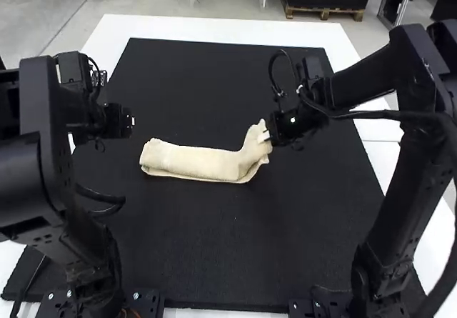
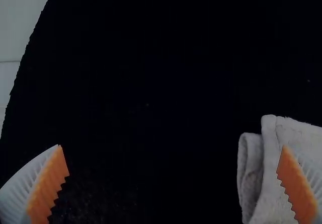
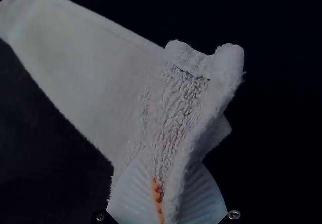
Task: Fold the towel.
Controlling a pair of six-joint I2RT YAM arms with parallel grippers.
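At the right end effector (image 1: 265,136): one end of the towel (image 1: 203,162), pinched between the fingers and bent upward. From there the cloth drops away and runs leftward, slightly back toward the arm bases, as a narrow folded strip on the black mat (image 1: 214,246). Long axis roughly side to side, on the line between the two arms. Layers visible at the far, free end.

Left end effector (image 2: 172,148): fingers spread wide, nothing between them. Free end of strip just to its right, a little nearer the bases; one finger appears over or beside that end. No grip there.

Right is the nearer arm, being on the cloth. Step in hand, by my reading: a crosswise fold of the strip. Likely move: carry the pinched end leftward along the long axis, up and over, to land on the free end. Direction matters most; a skewed path would leave the halves crooked. Free end unpinned, so a low pull could drag the whole strip. Left is well placed to steady it.
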